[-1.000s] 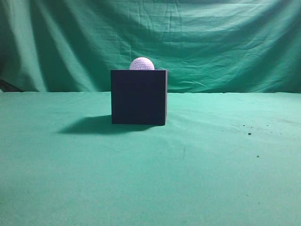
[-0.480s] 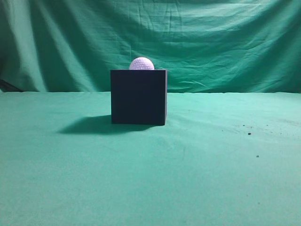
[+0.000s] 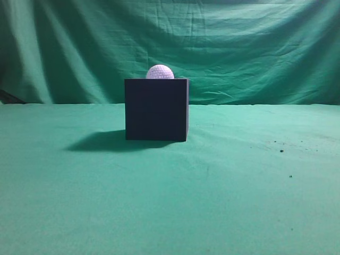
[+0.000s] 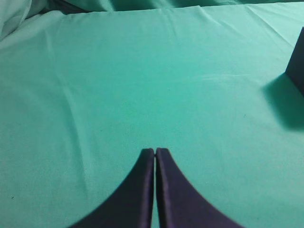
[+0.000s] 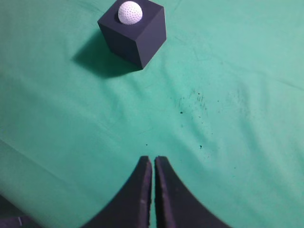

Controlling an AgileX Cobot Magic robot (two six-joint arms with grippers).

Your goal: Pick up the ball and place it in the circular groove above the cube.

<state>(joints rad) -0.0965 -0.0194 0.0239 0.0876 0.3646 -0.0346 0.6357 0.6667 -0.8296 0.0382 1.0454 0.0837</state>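
Green cloth covered the surface where the ball sat seated atop the cube, both end effectors, left and right, pressed together, empty, well apart from it

A green cloth-covered bench fills the lower part of the exterior view, its fabric lying mostly smooth with faint creases. Behind it hangs a wrinkled green fabric backdrop, draped in soft folds. A scatter of small dark specks lies on the cloth toward the right; the right wrist view shows them too.
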